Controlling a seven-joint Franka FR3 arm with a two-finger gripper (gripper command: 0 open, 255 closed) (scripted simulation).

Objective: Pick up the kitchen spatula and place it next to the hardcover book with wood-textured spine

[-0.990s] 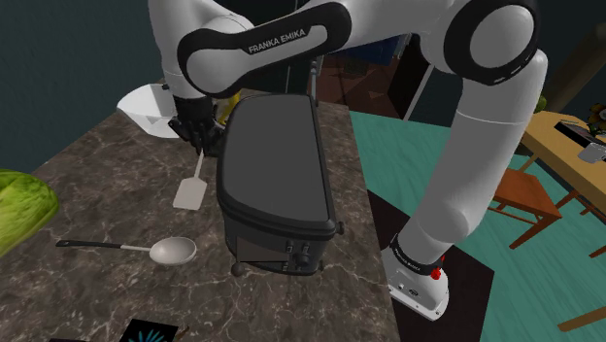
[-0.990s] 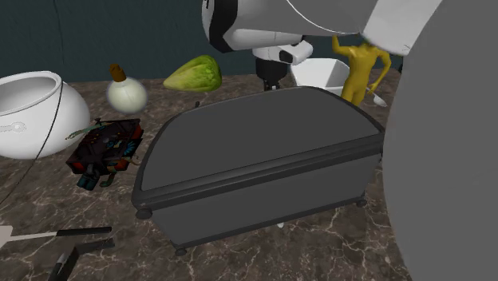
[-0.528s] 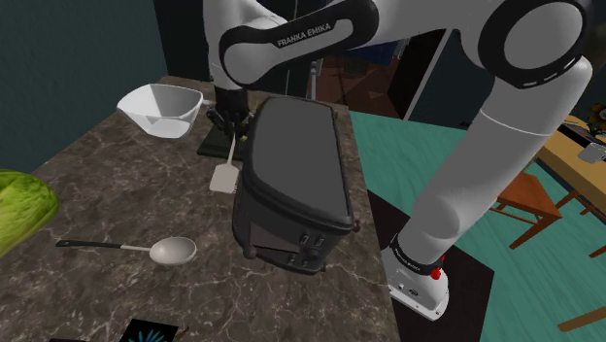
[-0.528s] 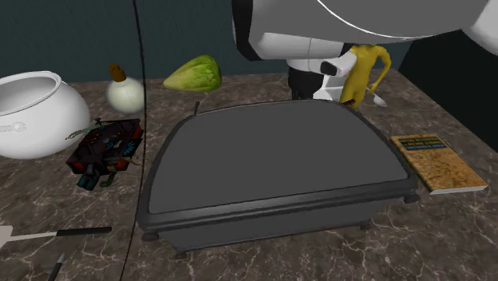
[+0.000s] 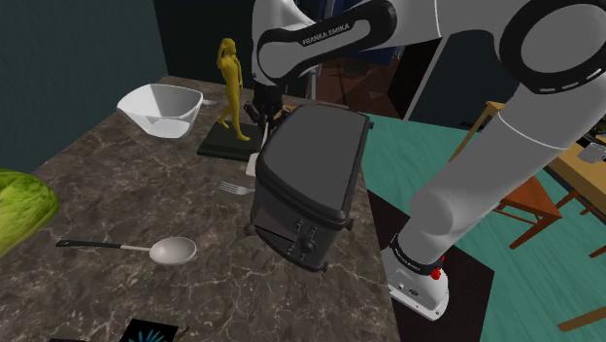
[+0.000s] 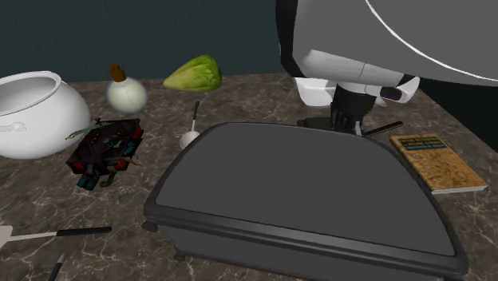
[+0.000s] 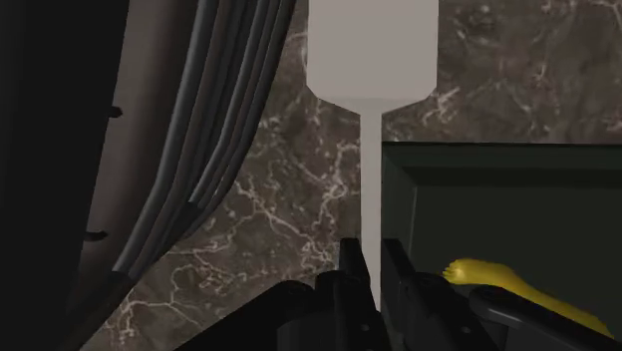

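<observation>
My gripper (image 7: 369, 267) is shut on the thin handle of the pale spatula (image 7: 371, 50), whose flat blade hangs over the marble counter. In the shoulder view the gripper (image 5: 264, 115) is at the far end of the dark toaster (image 5: 306, 180), which hides most of the spatula. The hardcover book (image 6: 437, 162), with an orange-brown cover, lies flat at the second exterior view's right, just right of the gripper (image 6: 351, 126). Close beside the fingers are a yellow figurine (image 7: 498, 281) and its dark base (image 7: 498, 194).
The toaster (image 6: 303, 199) leans tilted near the counter's right edge. The figurine (image 5: 231, 83), a white bowl (image 5: 160, 107), a fork (image 5: 230, 187), a ladle (image 5: 146, 250) and lettuce (image 5: 19, 204) lie on the counter (image 5: 117, 185). A white pot (image 6: 32, 112) and a round pale bottle stand further off.
The gripper has carried the spatula toward the shoulder view's right and further back. The toaster has been shoved right and tipped up. The figurine and fork have come into sight.
</observation>
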